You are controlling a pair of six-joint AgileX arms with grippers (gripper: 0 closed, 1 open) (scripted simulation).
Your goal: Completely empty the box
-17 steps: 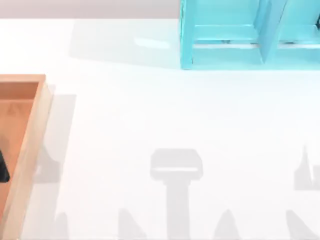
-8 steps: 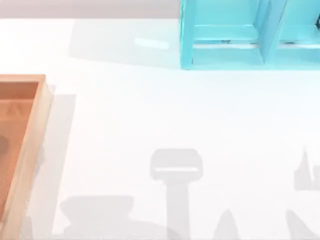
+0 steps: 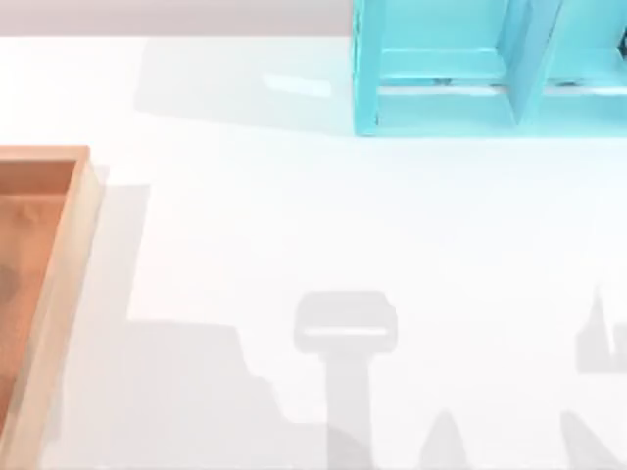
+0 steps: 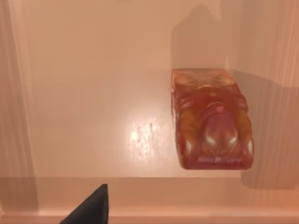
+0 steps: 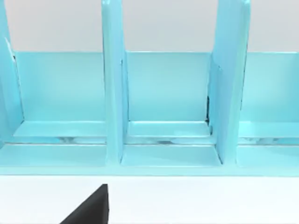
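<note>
Because the red toy car lies close against the box wall, the left gripper (finger opening: I cannot tell) might strike this wall.

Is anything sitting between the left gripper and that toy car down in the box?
Nothing visible does. In the left wrist view the toy car lies uncovered on the floor of the box, close against one wall, with bare floor beside it.

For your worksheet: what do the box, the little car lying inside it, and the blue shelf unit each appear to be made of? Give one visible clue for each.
The box looks like wood: thick light-tan walls, orange-brown floor with a soft sheen in the left wrist view. The toy car seems to be glossy moulded plastic or painted metal; bright highlights sit on its reddish rounded body. The shelf unit looks like painted board, with flat, even turquoise panels.
</note>
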